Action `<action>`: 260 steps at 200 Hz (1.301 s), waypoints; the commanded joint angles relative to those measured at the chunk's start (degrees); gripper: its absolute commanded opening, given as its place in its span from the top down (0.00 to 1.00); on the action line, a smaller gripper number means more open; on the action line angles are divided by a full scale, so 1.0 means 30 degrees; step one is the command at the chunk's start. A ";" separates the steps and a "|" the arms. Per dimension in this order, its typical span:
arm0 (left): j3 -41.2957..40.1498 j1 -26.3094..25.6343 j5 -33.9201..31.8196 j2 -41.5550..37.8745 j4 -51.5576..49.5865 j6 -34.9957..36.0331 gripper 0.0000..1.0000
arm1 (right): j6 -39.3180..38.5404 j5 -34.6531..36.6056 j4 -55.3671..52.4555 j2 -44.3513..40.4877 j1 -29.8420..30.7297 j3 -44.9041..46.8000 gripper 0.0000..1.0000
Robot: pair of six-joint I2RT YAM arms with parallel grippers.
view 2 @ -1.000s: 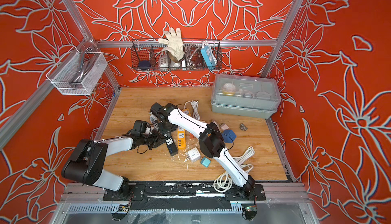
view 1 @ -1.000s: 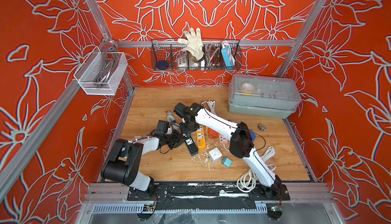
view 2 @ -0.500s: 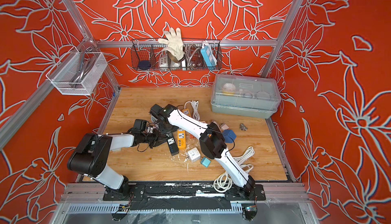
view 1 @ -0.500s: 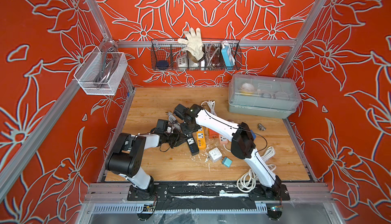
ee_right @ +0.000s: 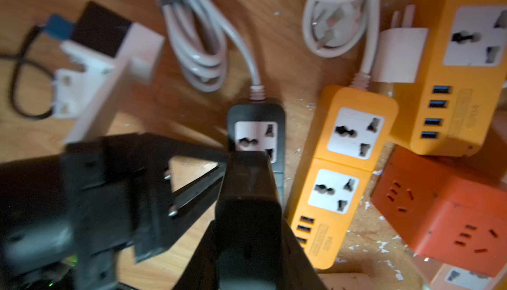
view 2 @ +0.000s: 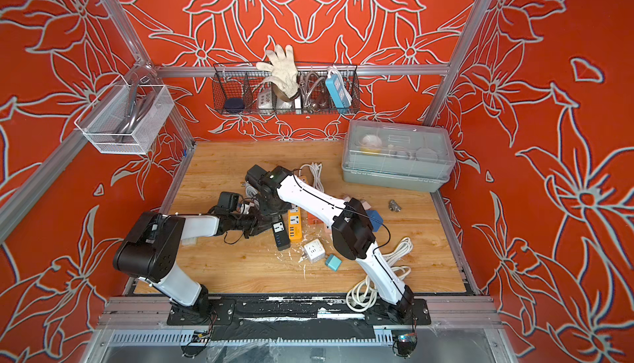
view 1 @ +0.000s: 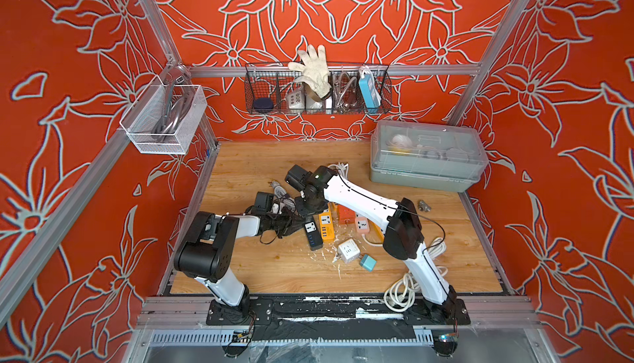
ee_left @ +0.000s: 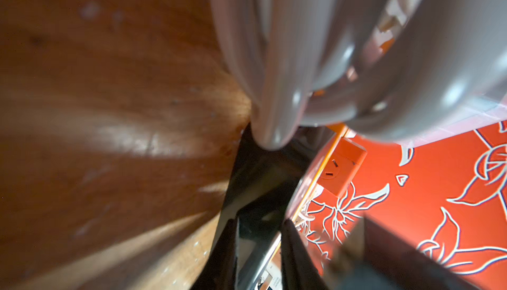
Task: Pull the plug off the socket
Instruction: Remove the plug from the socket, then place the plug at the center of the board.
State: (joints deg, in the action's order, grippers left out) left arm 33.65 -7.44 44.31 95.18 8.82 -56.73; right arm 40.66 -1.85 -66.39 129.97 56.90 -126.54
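Fingers of the left gripper (ee_right: 222,162) and right gripper (ee_right: 247,162) stand part open, the right pair higher, over the black power strip (ee_right: 256,116); we cannot tell whether either pinches anything.

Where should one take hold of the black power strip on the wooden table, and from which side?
Grip the black power strip across its narrow width, on the two long side walls, coming straight down from above. It lies flat, face up, so those walls stand upright and parallel. The nearer yellow strip lies close beside it, leaving a tight gap; its white cord leaves one end.
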 commanded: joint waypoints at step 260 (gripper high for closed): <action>0.3641 -0.1269 -1.0795 -2.0263 -1.8343 0.9397 0.13 | 0.8885 -1.0683 2.8805 -1.7740 -0.4305 2.8206 0.83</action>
State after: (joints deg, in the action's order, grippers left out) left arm 47.64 -11.11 16.10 37.04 -44.18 -27.77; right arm 62.48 -30.63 10.68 75.05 44.05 -43.90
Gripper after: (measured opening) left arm 0.847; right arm 0.318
